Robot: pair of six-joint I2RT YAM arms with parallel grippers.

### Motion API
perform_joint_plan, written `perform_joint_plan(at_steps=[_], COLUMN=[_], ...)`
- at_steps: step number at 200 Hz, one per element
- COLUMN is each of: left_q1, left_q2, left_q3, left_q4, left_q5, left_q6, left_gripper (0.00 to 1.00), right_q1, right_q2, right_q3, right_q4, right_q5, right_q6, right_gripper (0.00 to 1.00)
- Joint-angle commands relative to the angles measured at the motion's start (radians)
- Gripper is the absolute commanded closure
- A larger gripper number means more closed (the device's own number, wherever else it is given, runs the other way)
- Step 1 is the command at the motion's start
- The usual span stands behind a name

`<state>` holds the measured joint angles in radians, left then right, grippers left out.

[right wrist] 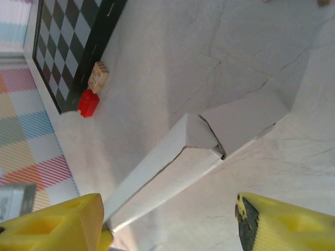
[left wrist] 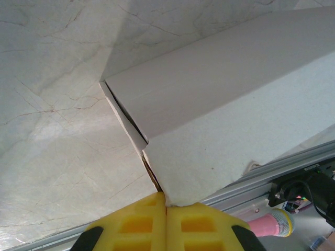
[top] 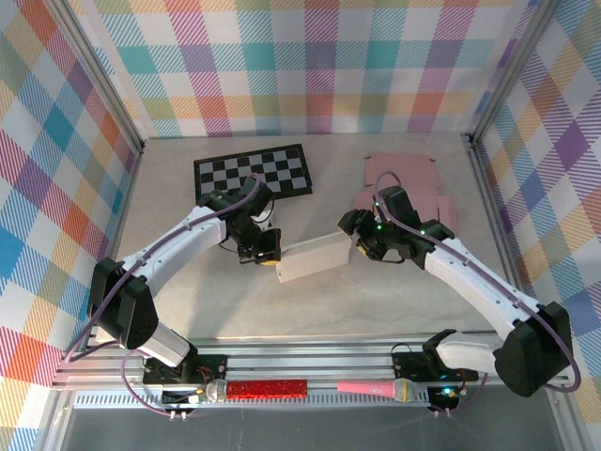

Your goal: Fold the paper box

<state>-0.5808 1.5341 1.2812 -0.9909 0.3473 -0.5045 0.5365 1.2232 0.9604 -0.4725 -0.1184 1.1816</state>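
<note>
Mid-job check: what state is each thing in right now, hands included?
paper box: folded into a long shape, lying down, end flaps not fully shut.
left hand: shut on the box's corner.
right hand: open at the box's other end, not gripping.
chessboard: lying flat.
pink sheets: flat, unfolded.

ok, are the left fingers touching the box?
Touching. Left wrist view: the shut left fingers meet the box at its near corner, paper edge running into the seam between them.
</note>
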Motion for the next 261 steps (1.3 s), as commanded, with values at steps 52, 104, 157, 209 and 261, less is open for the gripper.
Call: perform_joint_plan(at_steps=[52,104,157,209,261], left_q1=[-0.013,-0.017,-0.013,0.06,0.072], left_q2=[0.038,0.027,-0.092,-0.165,-0.146], left_q3=[-0.01,-0.01,0.02,-0.118,-0.194], left_q4=[-0.032,-0.032,0.01,0.233,0.314], left_q5=[-0.037,-0.028,0.007,0.069,0.078], left_q6=[0.004,-0.003,-0.107,-0.343,-0.39], left_gripper=[1.0,0.96,0.65,0.56,0.6], right_q1=[-0.04,-0.049,-0.049,-0.049,-0.049], right_q2=[0.057,0.1,0.092,0.103,0.106], right_q3=[-0.059,-0.089,-0.117,-0.118,-0.12], right_q4=[0.032,0.045,-0.021,-0.033,-0.066], right_q5=[-0.053,-0.04,-0.031,-0.035,-0.037], right_q6=[0.217,0.194,0.186,0.191,0.198], right_gripper=[0.45,0.64,0.75,0.79,0.83])
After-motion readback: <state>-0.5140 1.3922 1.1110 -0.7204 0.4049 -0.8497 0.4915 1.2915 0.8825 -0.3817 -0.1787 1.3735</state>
